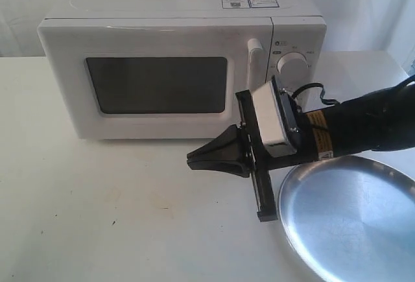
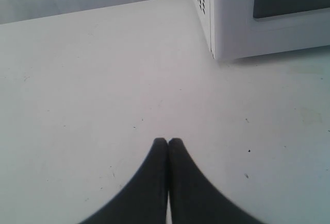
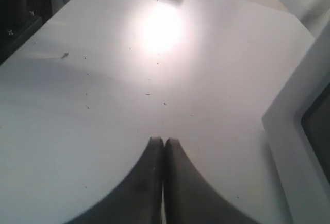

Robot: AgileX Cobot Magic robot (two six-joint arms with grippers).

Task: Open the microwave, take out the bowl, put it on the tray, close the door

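The white microwave stands at the back of the table with its door closed and the vertical bar handle beside the knobs. Nothing shows through the dark window; the bowl is hidden. The shiny metal tray lies at the front right with nothing on it. My right gripper is shut and empty, well above the table in front of the microwave, left of the tray; its wrist view shows the fingertips together above bare table. My left gripper is shut and empty, over bare table, away from the microwave.
The white table stretches in front of and left of the microwave. The right arm reaches in from the right edge over the tray's far rim. The left arm does not show in the exterior view.
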